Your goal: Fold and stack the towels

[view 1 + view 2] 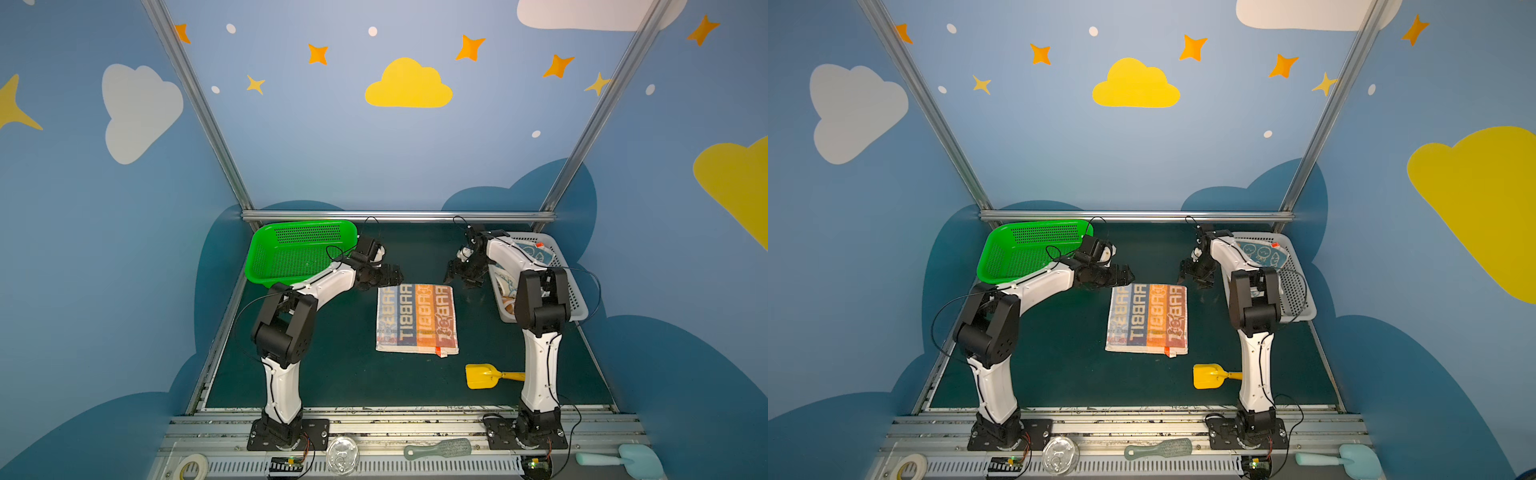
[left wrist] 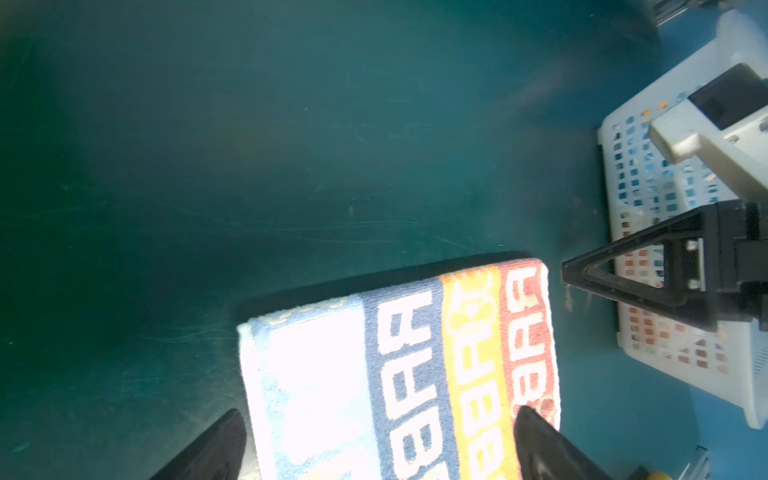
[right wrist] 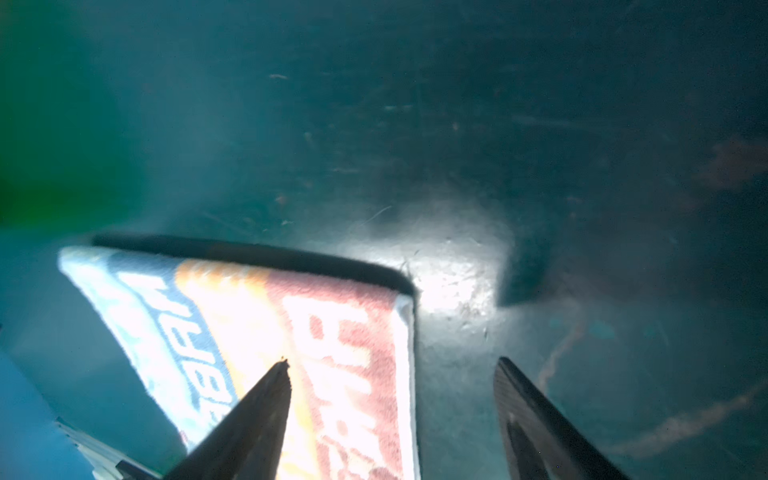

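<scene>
A folded striped towel (image 1: 417, 319) (image 1: 1147, 318) with "RABBIT" lettering and a red tag lies flat in the middle of the green mat. My left gripper (image 1: 395, 275) (image 1: 1127, 274) hovers open at its far left corner. In the left wrist view the towel (image 2: 399, 374) lies below and between the spread fingers (image 2: 548, 449). My right gripper (image 1: 457, 278) (image 1: 1192, 274) is open at the far right corner. In the right wrist view it (image 3: 392, 363) straddles the towel's side edge (image 3: 257, 332) and grips nothing. More towels (image 1: 534, 251) (image 1: 1262, 253) lie in the white basket.
A green basket (image 1: 299, 253) stands at the back left, close behind my left arm. The white basket (image 1: 575, 299) sits at the right, behind my right arm. A yellow scoop (image 1: 484, 376) lies near the right arm's base. Tape, a clear lid, a brush and a pale blue scoop rest on the front rail.
</scene>
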Available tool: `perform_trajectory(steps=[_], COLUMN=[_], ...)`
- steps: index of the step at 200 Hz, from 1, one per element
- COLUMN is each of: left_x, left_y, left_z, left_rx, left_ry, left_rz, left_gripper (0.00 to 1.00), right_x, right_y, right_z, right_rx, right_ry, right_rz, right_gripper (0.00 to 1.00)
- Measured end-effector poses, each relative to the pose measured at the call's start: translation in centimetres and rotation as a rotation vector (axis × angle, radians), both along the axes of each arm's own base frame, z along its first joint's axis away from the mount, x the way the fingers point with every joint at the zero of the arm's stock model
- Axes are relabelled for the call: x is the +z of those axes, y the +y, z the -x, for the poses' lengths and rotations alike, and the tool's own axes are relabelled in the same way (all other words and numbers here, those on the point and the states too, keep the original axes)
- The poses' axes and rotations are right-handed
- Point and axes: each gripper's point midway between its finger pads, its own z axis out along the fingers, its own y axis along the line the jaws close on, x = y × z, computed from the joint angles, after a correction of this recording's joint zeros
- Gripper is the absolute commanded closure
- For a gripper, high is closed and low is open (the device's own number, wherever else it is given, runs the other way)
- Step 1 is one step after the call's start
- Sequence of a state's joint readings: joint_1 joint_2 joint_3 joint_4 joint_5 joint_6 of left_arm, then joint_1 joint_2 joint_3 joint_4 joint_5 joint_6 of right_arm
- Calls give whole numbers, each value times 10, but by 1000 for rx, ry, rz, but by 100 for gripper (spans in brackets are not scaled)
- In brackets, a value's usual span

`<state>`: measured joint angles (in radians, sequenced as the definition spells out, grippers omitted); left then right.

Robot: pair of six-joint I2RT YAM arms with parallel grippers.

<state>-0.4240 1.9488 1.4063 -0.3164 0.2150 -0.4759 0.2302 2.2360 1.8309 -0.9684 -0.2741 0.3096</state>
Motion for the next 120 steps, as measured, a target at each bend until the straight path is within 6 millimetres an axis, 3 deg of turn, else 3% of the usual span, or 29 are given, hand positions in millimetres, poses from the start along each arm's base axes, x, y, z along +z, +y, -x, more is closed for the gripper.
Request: perform_trajectory(steps=[18,57,120], left_x=[-7,-12,-12], left_y=[5,12,18], left_z=[-1,-2,-4], left_rx=[8,13,12], left_ry=[19,37,35], left_rz=[-9,-11,-10], left_gripper=[0,0,0], right_x=[-15,-16,-19], right_y=[0,5,18], right_z=[2,-6,-7], right_rx=[7,34,75], right_ry=[29,8,-3], right_rz=[16,32,52], right_gripper=[39,48,73])
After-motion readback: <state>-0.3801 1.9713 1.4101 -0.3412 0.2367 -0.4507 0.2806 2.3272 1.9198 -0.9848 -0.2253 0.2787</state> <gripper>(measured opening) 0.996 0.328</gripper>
